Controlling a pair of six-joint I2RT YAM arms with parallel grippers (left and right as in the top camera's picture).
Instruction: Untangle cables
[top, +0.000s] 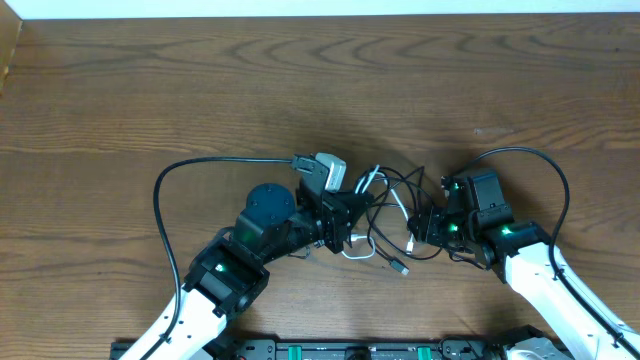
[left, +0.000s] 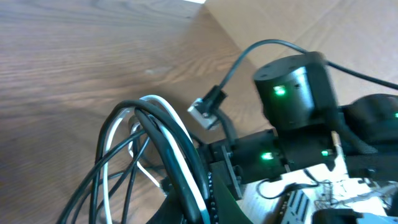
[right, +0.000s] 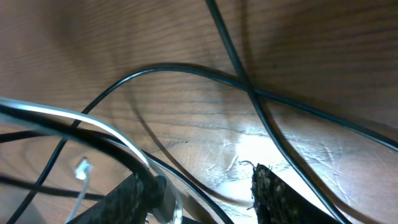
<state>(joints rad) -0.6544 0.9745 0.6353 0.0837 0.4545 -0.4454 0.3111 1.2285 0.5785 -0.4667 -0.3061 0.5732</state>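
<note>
So, the thin black and white cables (top: 385, 215) are bunched in a loose knot near the middle of the brown wood-grain desk (top: 200, 90), closer to the robot's edge, right between the two arms. Several black loops cross over each other there, and the single white cable (left: 152, 99) threads through them. One small plug end (top: 400, 268) sticks out of the pile on the robot's side and lies flat on the wood.

The left gripper (top: 350, 225) is at the left edge of the knot. It's clamped down tight, and in the left wrist view a bundle of black strands plus the white one arches up and runs down into it, so it has hold of the cables. The right arm's wrist camera shows just behind that arch.

The right gripper (top: 425, 228) sits at the right edge of the tangle, facing the left one. Its two dark fingers (right: 273, 196) stand apart, about halfway wide, with a black cable showing between them. Black strands cross the wood in front of it, and the white cable passes by its left finger; I can't tell whether they touch.

The black right arm (left: 292, 87) has green lights glowing on it. A thicker black wire (top: 160, 195) loops out beside the left arm.
</note>
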